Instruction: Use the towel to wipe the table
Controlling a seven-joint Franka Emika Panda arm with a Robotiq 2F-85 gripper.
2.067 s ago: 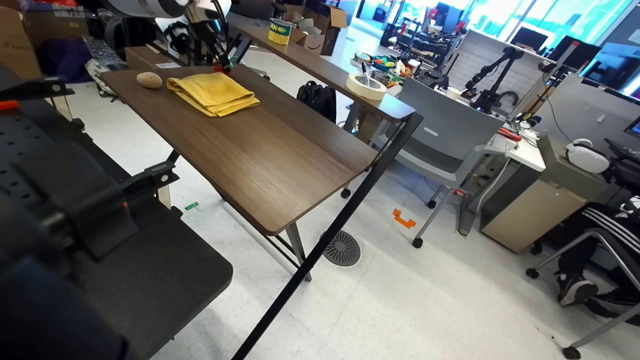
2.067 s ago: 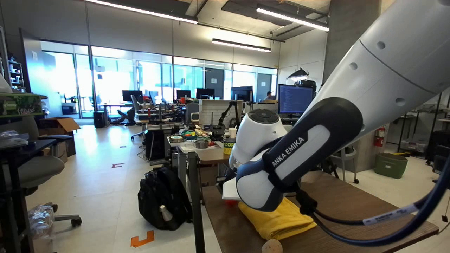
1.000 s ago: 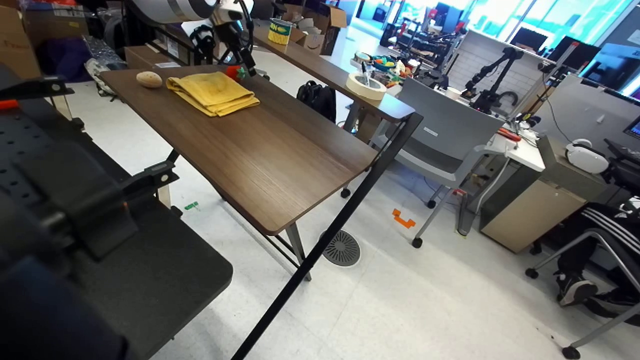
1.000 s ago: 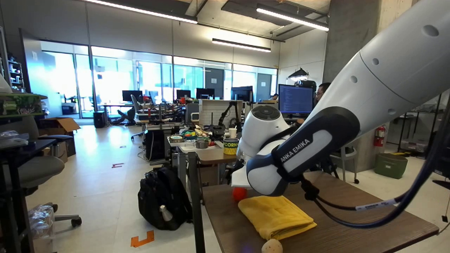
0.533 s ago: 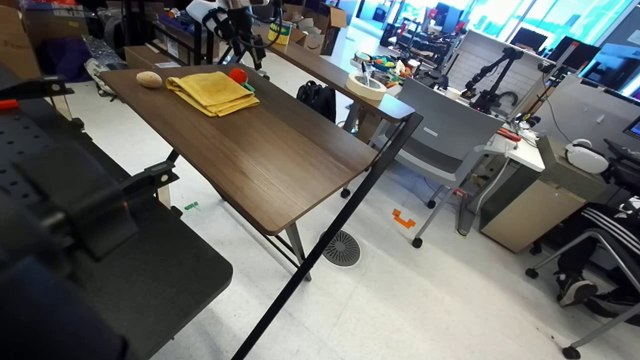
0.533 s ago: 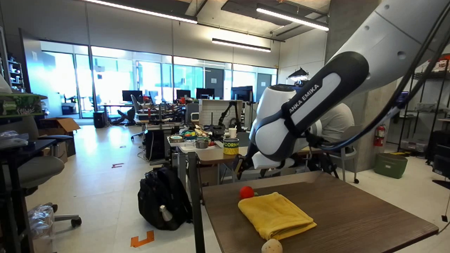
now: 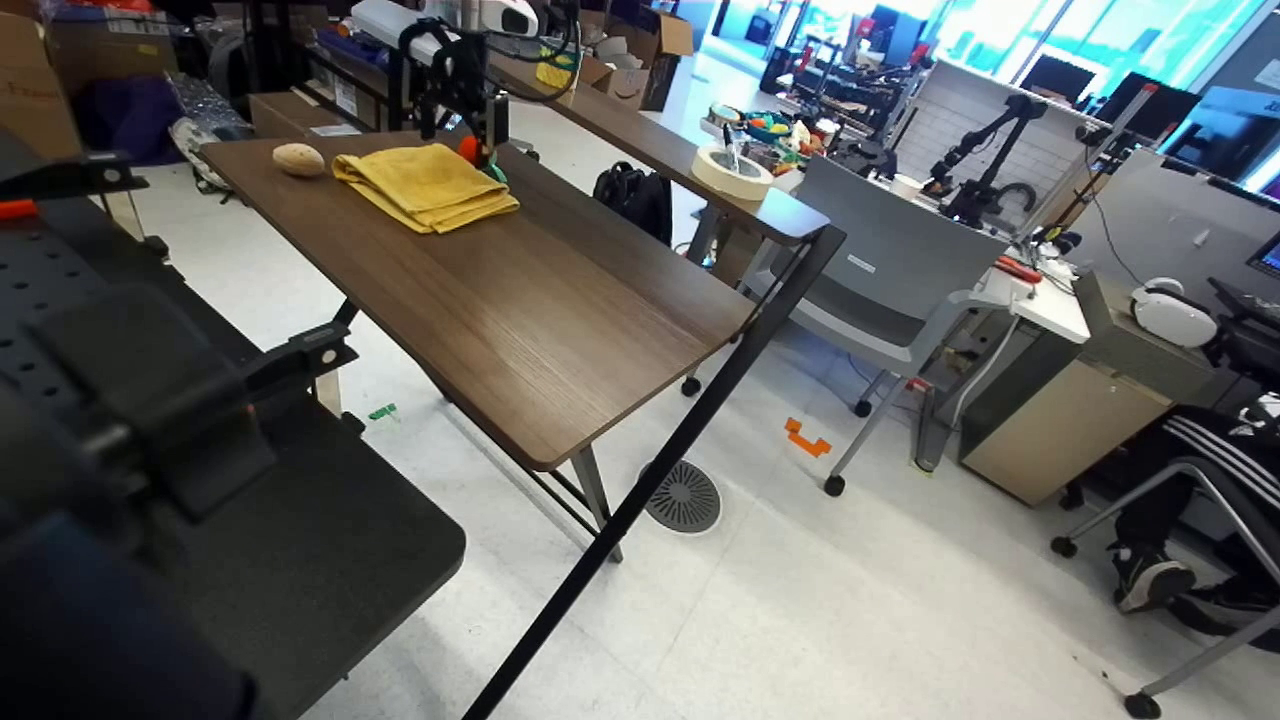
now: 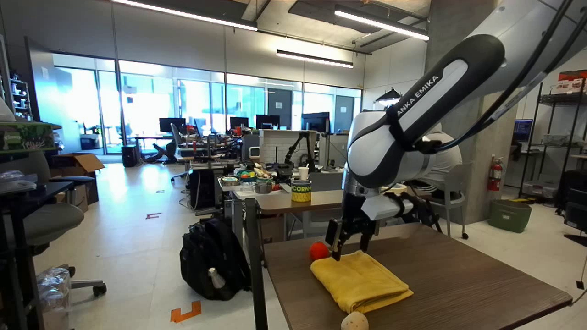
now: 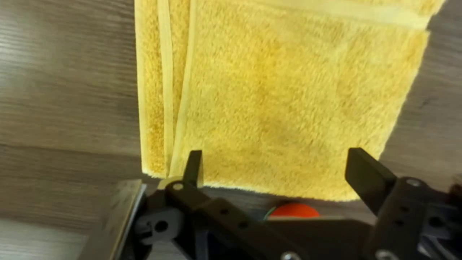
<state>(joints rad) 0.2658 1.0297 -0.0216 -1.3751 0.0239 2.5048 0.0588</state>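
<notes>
Towel [image 9: 274, 101] lies partly beneath the gripper [image 9: 275, 159], jaws wide apart; I worry that lowering might knock the red ball [image 8: 318, 251], since it's just beside them.

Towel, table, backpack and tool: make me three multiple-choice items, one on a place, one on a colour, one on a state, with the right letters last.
1. Where does the towel lie?
A) On the floor
B) On the table
C) On a chair

2. What colour is the backpack?
A) Black
B) Red
C) White

3. How does the tool stand?
A) Shut on the towel
B) Shut on a ball
C) Open, holding nothing

1 B: both exterior views show it lying there, folded.
2 A: it looks black in both exterior views.
3 C: in the wrist view its fingers stand wide apart.
</notes>
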